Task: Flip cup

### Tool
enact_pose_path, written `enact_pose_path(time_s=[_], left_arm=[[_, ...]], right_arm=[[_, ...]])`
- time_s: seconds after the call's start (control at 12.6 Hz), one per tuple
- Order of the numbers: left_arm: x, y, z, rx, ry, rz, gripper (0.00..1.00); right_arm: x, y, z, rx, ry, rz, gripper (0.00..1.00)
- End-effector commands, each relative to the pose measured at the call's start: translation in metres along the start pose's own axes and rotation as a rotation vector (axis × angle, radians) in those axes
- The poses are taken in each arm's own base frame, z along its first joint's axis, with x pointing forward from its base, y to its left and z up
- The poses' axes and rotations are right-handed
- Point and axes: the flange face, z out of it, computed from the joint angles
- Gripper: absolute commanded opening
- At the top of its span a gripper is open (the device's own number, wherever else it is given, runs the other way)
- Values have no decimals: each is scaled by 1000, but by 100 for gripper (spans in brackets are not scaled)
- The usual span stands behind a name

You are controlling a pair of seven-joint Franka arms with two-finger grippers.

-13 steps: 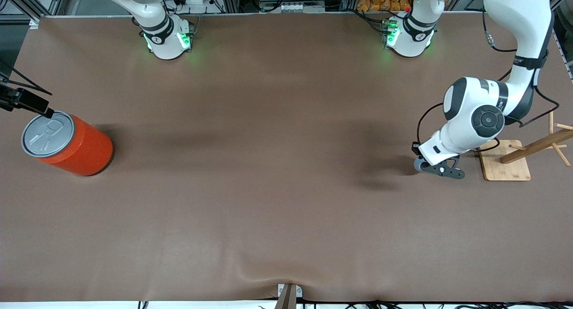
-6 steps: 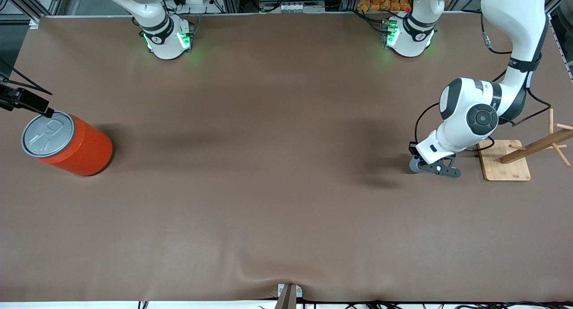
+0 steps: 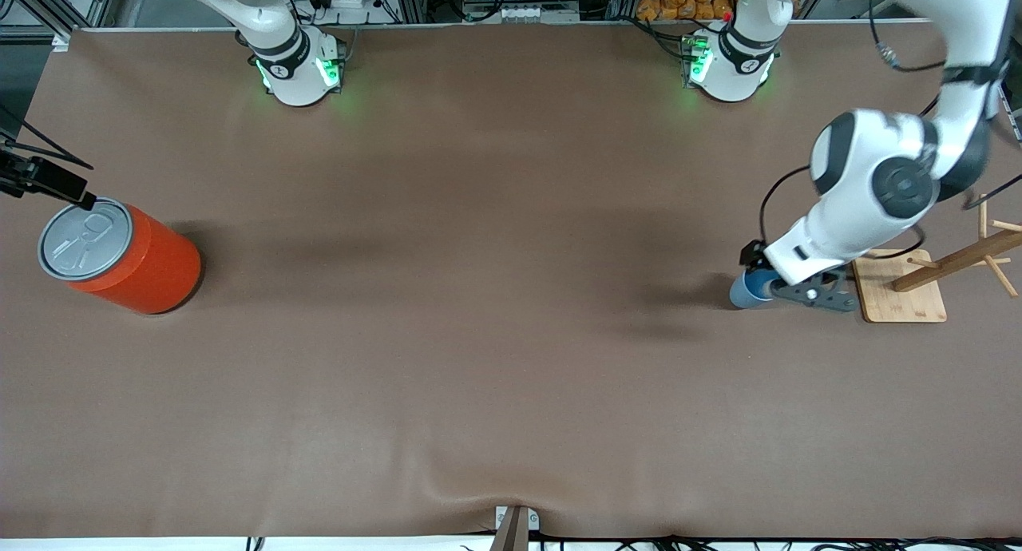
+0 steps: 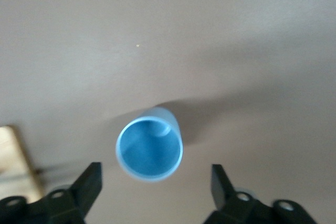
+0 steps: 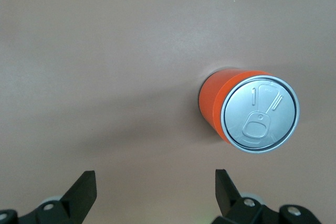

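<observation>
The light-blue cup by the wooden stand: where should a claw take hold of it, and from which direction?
The light-blue cup stands upright, mouth up, on the brown table beside the wooden stand. Probably best: come straight down and close across its plain round outer wall just below the rim; it has no handle. The left claw is open above it, fingers astride. The right claw waits open above the orange can.

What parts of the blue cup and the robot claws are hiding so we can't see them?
- Cup: in the front view the left claw and wrist cover part of it.
- Cup's base: the left wrist view looks down into its open mouth, so the bottom is unseen.
- Right claw: partly outside the front view; its wrist view shows only fingertips.
</observation>
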Motion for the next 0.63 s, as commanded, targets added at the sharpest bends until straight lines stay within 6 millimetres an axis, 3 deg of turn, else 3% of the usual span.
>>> enact_pose_path(time_s=[0.0,0.24,0.55], left_arm=[[-4,8,-82,-3,-32,6,100],[-25,16,-160,-12,18,-5,100],[-34,29,-235,-3,84,12,100]], right_arm=[[-1,1,0,1,-6,14,100],[-1,1,2,10,-12,14,100],[-1,2,2,28,-14,19,100]])
